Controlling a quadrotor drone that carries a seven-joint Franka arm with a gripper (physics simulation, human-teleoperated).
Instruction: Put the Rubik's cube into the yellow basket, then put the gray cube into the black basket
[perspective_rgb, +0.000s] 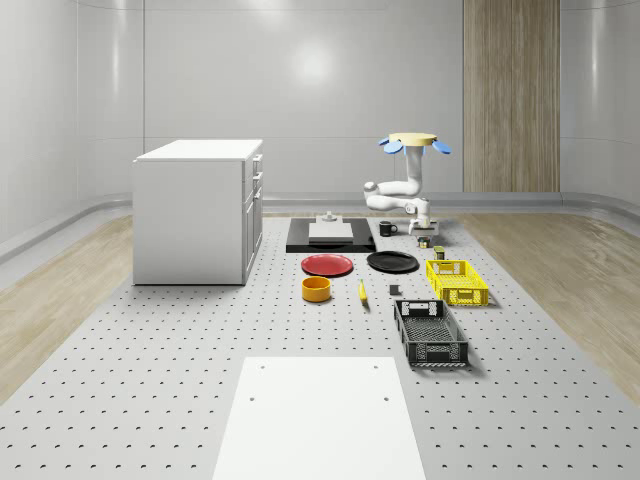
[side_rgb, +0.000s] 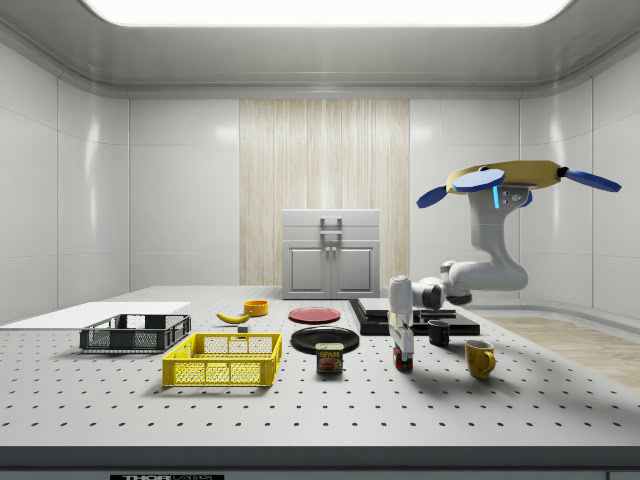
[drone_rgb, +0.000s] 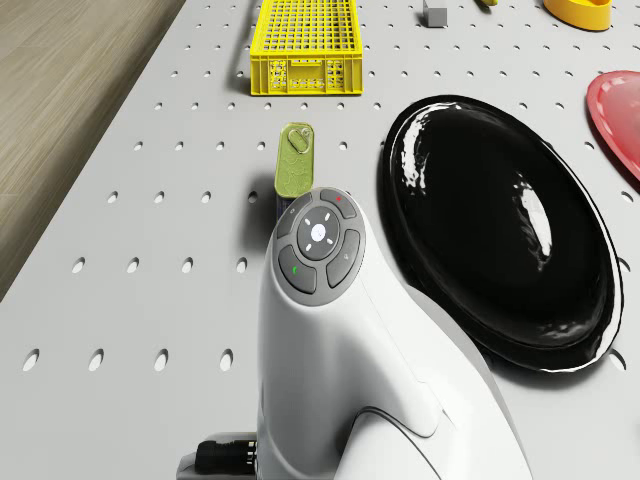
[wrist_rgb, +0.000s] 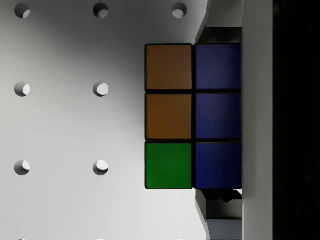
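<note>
The Rubik's cube (wrist_rgb: 169, 117) sits between the two fingers (wrist_rgb: 220, 202) of my gripper (wrist_rgb: 218, 117), which press on its opposite sides; orange, green and blue tiles show. In the side view the gripper (side_rgb: 403, 350) points straight down with the Rubik's cube (side_rgb: 403, 359) at the table surface, right of the yellow basket (side_rgb: 225, 360). The drone (perspective_rgb: 413, 141) hovers above the table's back right area, its gripper (perspective_rgb: 424, 238) low behind the yellow basket (perspective_rgb: 457, 281). The gray cube (perspective_rgb: 395, 291) lies between the yellow basket and the banana.
A Spam can (side_rgb: 330, 358) stands close to the gripper, beside the black plate (drone_rgb: 500, 230). A yellow mug (side_rgb: 480, 357) and a dark mug (side_rgb: 440, 332) are nearby. The red plate (perspective_rgb: 328, 264), orange bowl (perspective_rgb: 317, 289), banana (perspective_rgb: 362, 292) and white cabinet (perspective_rgb: 198, 210) lie further left.
</note>
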